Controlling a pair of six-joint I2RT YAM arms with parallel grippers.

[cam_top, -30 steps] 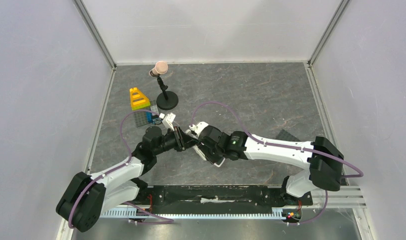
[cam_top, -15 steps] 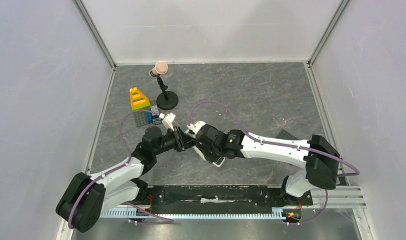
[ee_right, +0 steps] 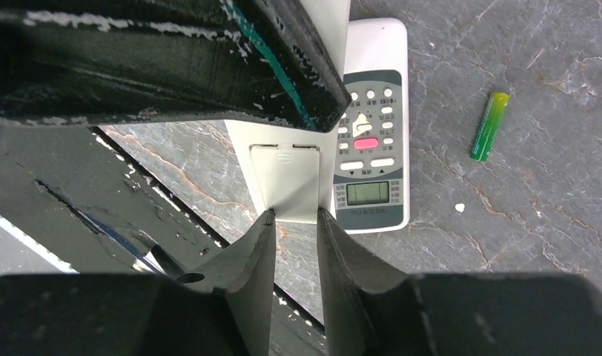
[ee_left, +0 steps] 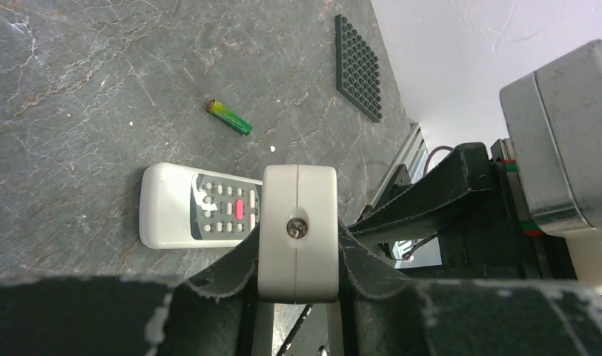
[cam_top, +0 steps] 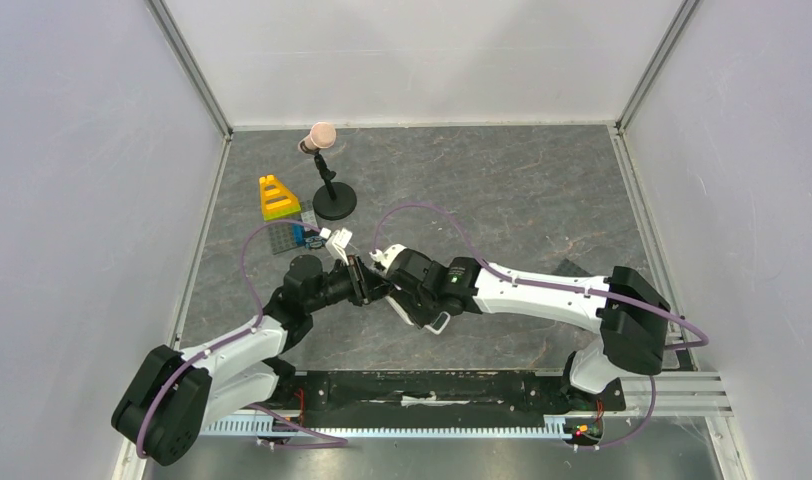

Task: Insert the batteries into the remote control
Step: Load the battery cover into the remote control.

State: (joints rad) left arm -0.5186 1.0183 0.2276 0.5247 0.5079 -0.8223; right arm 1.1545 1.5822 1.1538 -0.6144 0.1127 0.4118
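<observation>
I saw the left gripper (ee_left: 298,248) clamped narrowly on one end of a white remote (ee_right: 287,182), which was held in the air just above the remote control (ee_right: 368,126). The right gripper (ee_right: 293,216) pinched its other end, by the back lid. The remote control lay on the table, buttons up. The green battery (ee_right: 489,126) lay near it, not touching.
</observation>
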